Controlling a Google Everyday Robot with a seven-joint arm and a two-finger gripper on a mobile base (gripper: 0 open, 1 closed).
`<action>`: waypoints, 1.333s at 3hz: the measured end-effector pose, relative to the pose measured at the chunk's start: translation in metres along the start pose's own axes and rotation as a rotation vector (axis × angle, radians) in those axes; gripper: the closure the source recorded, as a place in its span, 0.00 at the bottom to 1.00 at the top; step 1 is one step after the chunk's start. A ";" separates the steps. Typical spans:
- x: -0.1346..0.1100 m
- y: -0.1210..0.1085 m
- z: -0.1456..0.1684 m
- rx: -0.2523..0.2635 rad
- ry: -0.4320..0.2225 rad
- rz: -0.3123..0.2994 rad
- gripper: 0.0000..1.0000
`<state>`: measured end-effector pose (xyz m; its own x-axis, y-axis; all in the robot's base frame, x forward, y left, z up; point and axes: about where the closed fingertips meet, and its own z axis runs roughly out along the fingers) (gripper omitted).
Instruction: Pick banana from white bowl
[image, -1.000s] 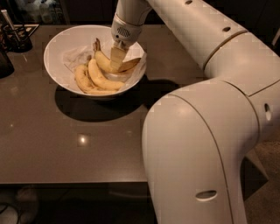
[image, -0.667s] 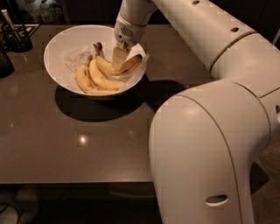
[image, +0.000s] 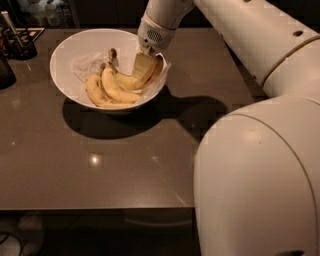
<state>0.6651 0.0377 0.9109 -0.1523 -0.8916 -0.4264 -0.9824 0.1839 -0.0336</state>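
Observation:
The white bowl (image: 65, 55) stands at the back left of the dark table, lined with crumpled white paper. Two fat bananas (image: 107, 89) joined at one brown stem lie in its front. The slender curved banana (image: 131, 81) lies to their right, its far end up against the bowl's right wall. My gripper (image: 145, 67) reaches down into the right side of the bowl from above and is shut on the banana near its upper end. The gripper hides part of the banana.
The dark table (image: 130, 160) reaches to a front edge near the bottom. Dark objects (image: 15, 42) stand at the far left beside the bowl. My white arm (image: 260, 150) fills the right side of the view.
The gripper has shifted a little to the right inside the bowl, and the slender banana's end has moved with it toward the right rim. The bowl and the joined bananas have stayed put.

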 end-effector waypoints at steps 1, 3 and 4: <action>-0.003 0.005 -0.004 0.019 0.026 -0.028 1.00; -0.003 0.005 -0.004 0.019 0.026 -0.028 0.59; -0.003 0.005 -0.004 0.019 0.026 -0.028 0.34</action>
<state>0.6599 0.0397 0.9151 -0.1282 -0.9069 -0.4014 -0.9840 0.1668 -0.0625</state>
